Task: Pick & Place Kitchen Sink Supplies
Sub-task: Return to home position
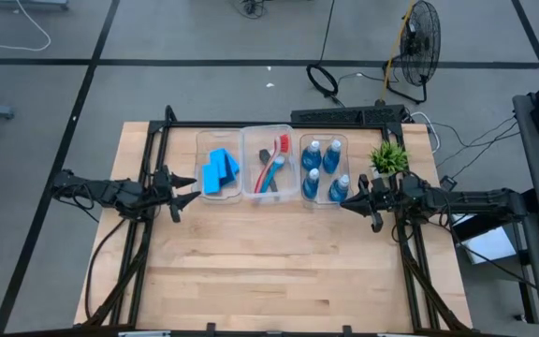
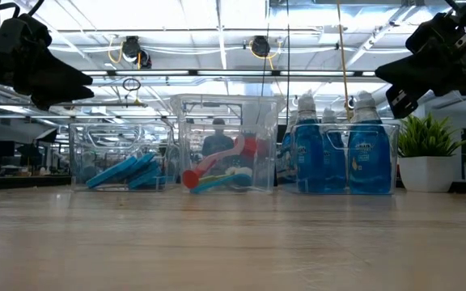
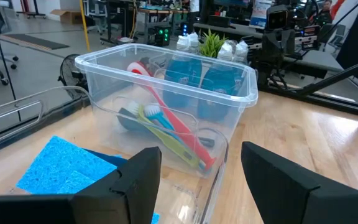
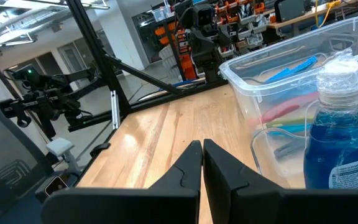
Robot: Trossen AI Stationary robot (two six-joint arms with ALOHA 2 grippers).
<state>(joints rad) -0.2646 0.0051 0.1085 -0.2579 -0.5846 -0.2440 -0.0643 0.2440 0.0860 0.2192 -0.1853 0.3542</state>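
You held both arms over the table (image 1: 269, 281), one coming in from each side edge, and neither gripper carried anything. The left gripper (image 1: 187, 182) hung above the wood just beside the left bin (image 1: 201, 150), and its fingers stood well apart. The right gripper (image 1: 349, 199) hung above the wood at the near right corner of the right bin (image 1: 303, 140), and its fingers were pressed together with nothing between them.

The three clear bins stood in one row, side by side, toward the far edge of the table. In the left bin the sponges (image 1: 219, 171) lay, blue and flat, leaning on one another. In the middle bin (image 1: 260, 139) the brushes (image 1: 271, 168) lay crossed over each other; you could see the red brush (image 3: 166, 109) on top of the yellow-green brush (image 3: 169, 138). In the right bin four bottles (image 1: 323, 168) of blue liquid stood upright.

Near the far right corner the plant (image 1: 388, 156) stood in its white pot, close to the right bin but apart from it. Beyond the far edge a fan (image 1: 422, 49) stood on the floor.
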